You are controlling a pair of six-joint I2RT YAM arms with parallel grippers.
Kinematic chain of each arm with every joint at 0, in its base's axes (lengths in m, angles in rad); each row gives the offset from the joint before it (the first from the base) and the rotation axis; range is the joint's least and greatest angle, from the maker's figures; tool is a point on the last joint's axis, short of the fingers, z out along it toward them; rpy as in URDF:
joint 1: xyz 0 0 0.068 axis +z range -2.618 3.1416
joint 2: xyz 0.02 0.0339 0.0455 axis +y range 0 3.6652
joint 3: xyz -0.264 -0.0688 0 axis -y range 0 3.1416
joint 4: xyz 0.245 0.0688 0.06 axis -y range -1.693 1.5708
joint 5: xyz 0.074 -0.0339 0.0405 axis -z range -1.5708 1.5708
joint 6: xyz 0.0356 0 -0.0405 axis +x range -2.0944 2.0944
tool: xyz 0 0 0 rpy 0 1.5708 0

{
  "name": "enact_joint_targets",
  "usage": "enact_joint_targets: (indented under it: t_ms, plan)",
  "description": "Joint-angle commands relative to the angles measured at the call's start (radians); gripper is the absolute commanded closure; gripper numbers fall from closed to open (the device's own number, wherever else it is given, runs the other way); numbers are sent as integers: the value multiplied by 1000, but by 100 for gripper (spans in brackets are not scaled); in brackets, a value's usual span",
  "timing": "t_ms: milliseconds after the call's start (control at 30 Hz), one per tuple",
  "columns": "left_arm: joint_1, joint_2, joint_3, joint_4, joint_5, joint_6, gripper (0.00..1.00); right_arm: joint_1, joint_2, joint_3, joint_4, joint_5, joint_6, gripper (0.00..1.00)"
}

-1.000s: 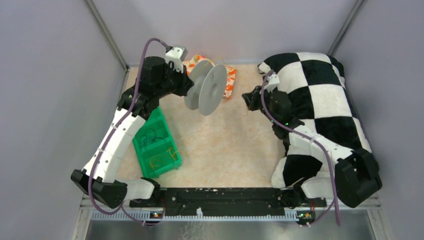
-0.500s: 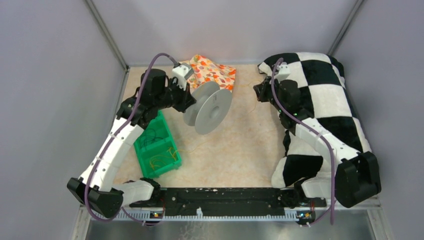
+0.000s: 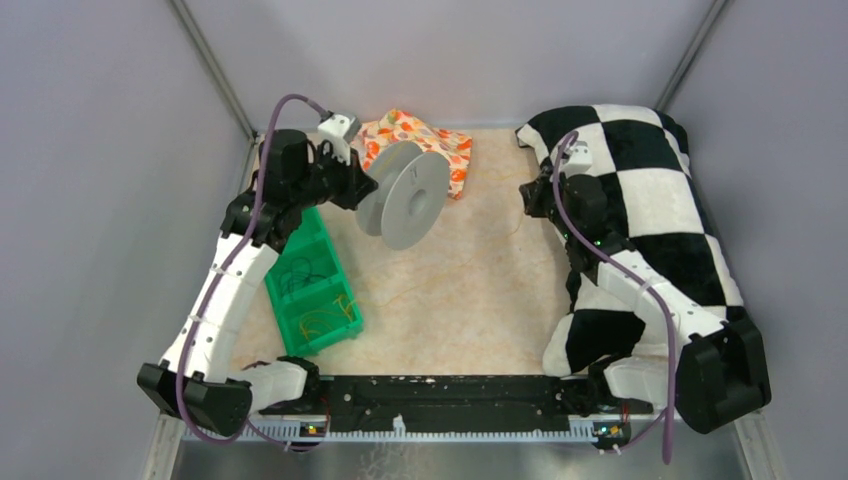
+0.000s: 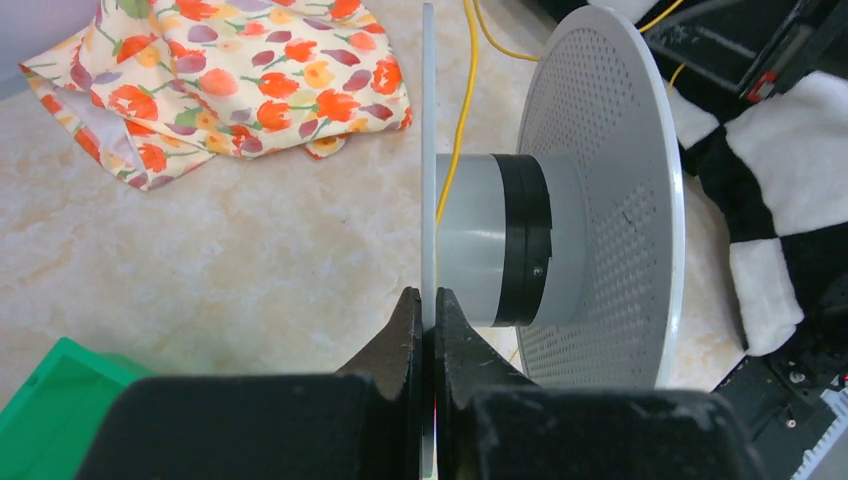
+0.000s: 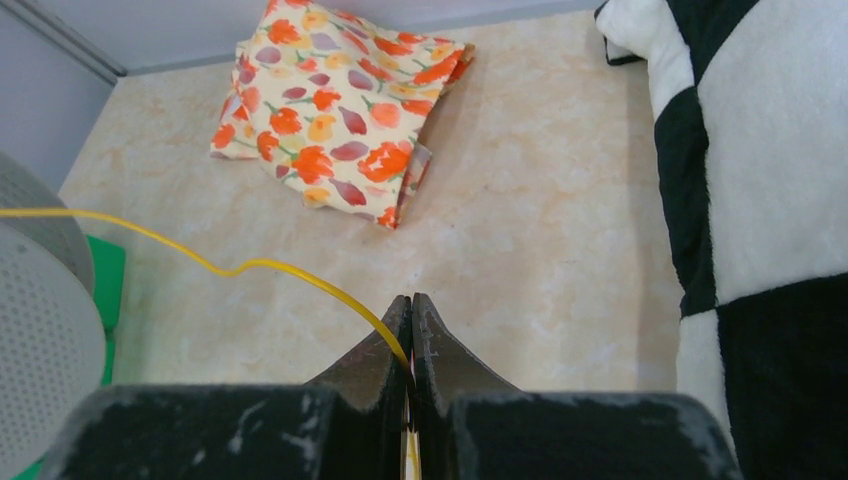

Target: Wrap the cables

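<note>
My left gripper (image 3: 362, 190) is shut on the near flange of a grey plastic spool (image 3: 404, 193) and holds it off the table at the back left; the left wrist view shows the jaws clamped on the thin flange edge (image 4: 428, 200) beside the hub (image 4: 495, 240). My right gripper (image 3: 528, 198) is shut on a thin yellow cable (image 5: 250, 266), which runs left from the jaws toward the spool (image 5: 40, 330). The same cable passes behind the spool in the left wrist view (image 4: 462, 100). More yellow strands (image 3: 320, 322) lie in the green bin.
A green bin (image 3: 312, 290) stands at the left under my left arm. A floral cloth (image 3: 425, 145) lies at the back centre. A black-and-white checkered cushion (image 3: 650, 200) fills the right side, under my right arm.
My left arm has swung the spool slightly left and toward the front. My right gripper has moved right toward the cushion, drawing the yellow cable with it.
</note>
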Motion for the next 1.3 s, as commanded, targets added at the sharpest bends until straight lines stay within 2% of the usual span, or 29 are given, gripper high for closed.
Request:
enact_joint_targets:
  t_ms: [0,167,300,467,767,933,1267]
  plan:
    - [39,-37,31,196,110,-96,100,-12,-26,-29,38,-21,12,100]
    - [46,-36,-3,315,91,-202,100,-10,-28,-66,60,-115,37,100]
    - [49,-43,-45,413,24,-302,100,31,-19,-80,60,-149,47,100]
    - [50,-46,-113,519,-96,-425,100,130,-4,-83,47,-148,43,100]
    - [50,-42,-250,650,-292,-572,100,388,75,-22,20,-141,23,100]
    - [50,-37,-367,800,-320,-658,100,480,139,48,-24,-171,-25,100]
    - [32,22,-393,804,-450,-703,100,561,166,202,-170,-281,-91,100]
